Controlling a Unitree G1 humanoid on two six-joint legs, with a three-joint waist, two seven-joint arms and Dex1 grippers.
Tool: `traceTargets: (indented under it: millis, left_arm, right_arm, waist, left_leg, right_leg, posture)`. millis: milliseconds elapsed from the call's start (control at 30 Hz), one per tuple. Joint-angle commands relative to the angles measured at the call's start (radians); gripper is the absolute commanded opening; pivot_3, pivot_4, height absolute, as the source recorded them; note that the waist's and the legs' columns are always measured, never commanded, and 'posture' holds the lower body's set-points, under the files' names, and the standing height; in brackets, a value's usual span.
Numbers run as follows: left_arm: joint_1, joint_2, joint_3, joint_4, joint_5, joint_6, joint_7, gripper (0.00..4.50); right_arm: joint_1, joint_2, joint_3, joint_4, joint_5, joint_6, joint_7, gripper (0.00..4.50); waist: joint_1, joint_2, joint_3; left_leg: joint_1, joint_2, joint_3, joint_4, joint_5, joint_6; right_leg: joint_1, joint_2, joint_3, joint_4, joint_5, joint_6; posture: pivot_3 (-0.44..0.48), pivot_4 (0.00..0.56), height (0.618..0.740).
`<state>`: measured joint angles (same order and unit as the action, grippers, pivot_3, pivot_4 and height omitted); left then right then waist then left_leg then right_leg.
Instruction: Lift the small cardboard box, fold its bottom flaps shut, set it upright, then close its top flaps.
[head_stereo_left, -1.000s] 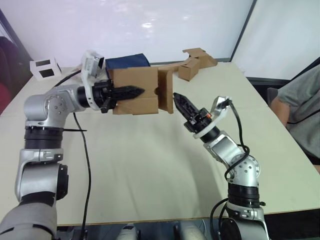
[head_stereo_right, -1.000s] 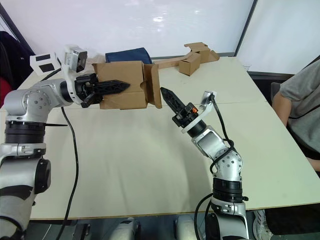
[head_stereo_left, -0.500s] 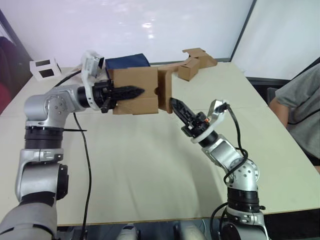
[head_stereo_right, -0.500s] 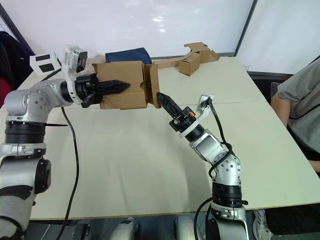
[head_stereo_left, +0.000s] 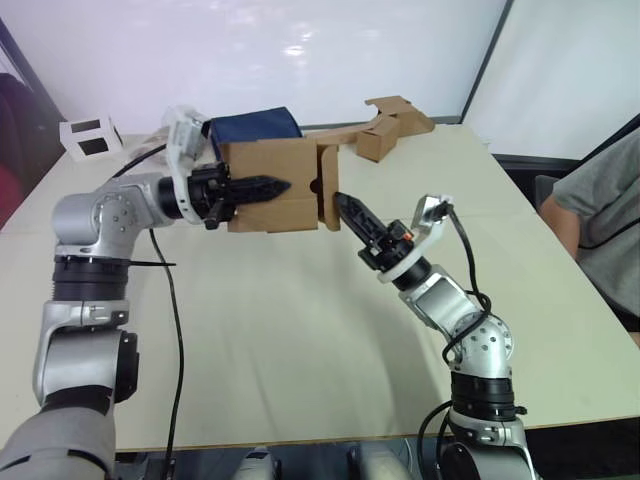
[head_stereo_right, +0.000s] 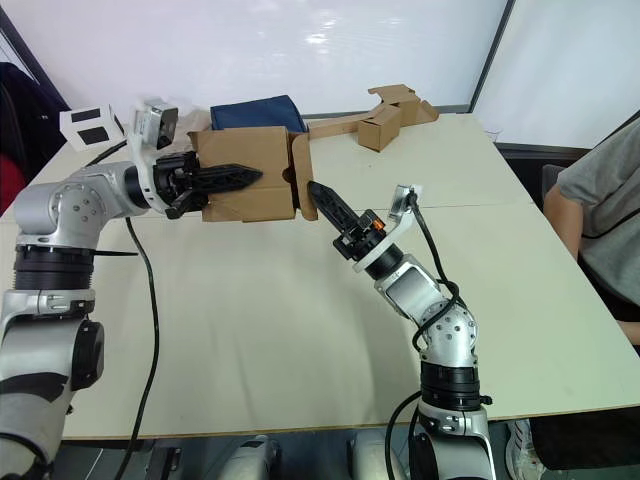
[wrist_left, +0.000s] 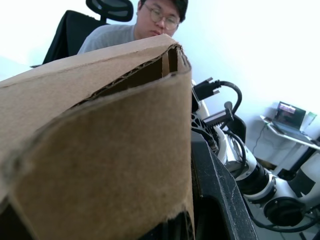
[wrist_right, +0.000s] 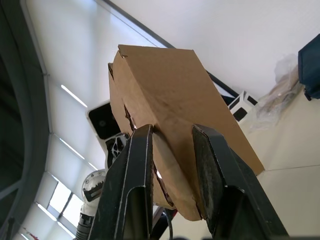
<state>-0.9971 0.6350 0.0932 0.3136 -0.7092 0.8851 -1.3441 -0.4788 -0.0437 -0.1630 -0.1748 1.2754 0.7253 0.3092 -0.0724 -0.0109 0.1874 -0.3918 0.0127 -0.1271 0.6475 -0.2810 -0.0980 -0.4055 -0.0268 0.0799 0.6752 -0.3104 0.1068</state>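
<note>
The small cardboard box (head_stereo_left: 270, 165), plain brown, hangs above the table with my left gripper (head_stereo_left: 280, 186) shut on it, one black finger lying across its front wall. On its right end a hinged flap (head_stereo_left: 328, 185) stands nearly folded against the opening. My right gripper (head_stereo_left: 340, 202) points up and left, its tip against that flap. In the right wrist view its fingers (wrist_right: 132, 175) stand a little apart, with the box (wrist_right: 170, 85) just beyond them. In the left wrist view the box (wrist_left: 100, 140) sits close up. The box's other end is hidden.
At the back of the pale table (head_stereo_left: 300, 330) lie another brown box joined to a long cardboard strip (head_stereo_left: 385, 125), a dark blue bag (head_stereo_left: 255, 125) and a white block with black squares (head_stereo_left: 88, 135). A person (head_stereo_left: 600, 210) sits at the right edge.
My right gripper has moved left until its tip meets the flap on the box's right end, and that flap has swung closer to the box. The left gripper has held the box nearly still.
</note>
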Motion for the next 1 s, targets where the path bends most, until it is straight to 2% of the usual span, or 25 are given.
traceTargets:
  millis: [33, 267, 700, 1000]
  left_arm:
    - [-0.011, 0.004, 0.022, -0.035, -0.021, -0.005, 0.000, 0.00]
    - [-0.005, 0.001, 0.025, -0.042, -0.024, -0.005, 0.003, 0.00]
    - [-0.007, -0.018, 0.021, -0.030, -0.015, -0.026, 0.014, 0.00]
    - [-0.013, -0.030, 0.028, -0.014, -0.012, -0.041, 0.023, 0.00]
  right_arm:
    - [-0.026, 0.016, 0.017, -0.056, -0.019, -0.022, -0.015, 1.19]
    - [-0.036, 0.027, 0.026, -0.055, -0.051, -0.037, -0.036, 1.19]
    - [-0.039, 0.059, 0.076, -0.098, 0.026, 0.022, -0.043, 1.19]
    - [-0.022, 0.048, 0.108, -0.121, -0.023, 0.033, -0.024, 1.19]
  waist:
    - [0.000, 0.000, 0.000]
    - [0.001, 0.000, 0.000]
    - [0.000, 0.000, 0.000]
    - [0.001, 0.000, 0.000]
  left_leg:
    - [0.000, 0.000, 0.000, 0.000, 0.000, 0.000]
    - [0.000, 0.000, 0.000, 0.000, 0.000, 0.000]
    - [0.000, 0.000, 0.000, 0.000, 0.000, 0.000]
    - [0.000, 0.000, 0.000, 0.000, 0.000, 0.000]
  right_leg:
    - [0.000, 0.000, 0.000, 0.000, 0.000, 0.000]
    - [0.000, 0.000, 0.000, 0.000, 0.000, 0.000]
    - [0.000, 0.000, 0.000, 0.000, 0.000, 0.000]
    - [0.000, 0.000, 0.000, 0.000, 0.000, 0.000]
  posture:
    - [0.000, 0.150, 0.740]
    - [0.000, 0.150, 0.740]
    - [0.000, 0.150, 0.740]
    - [0.000, 0.150, 0.740]
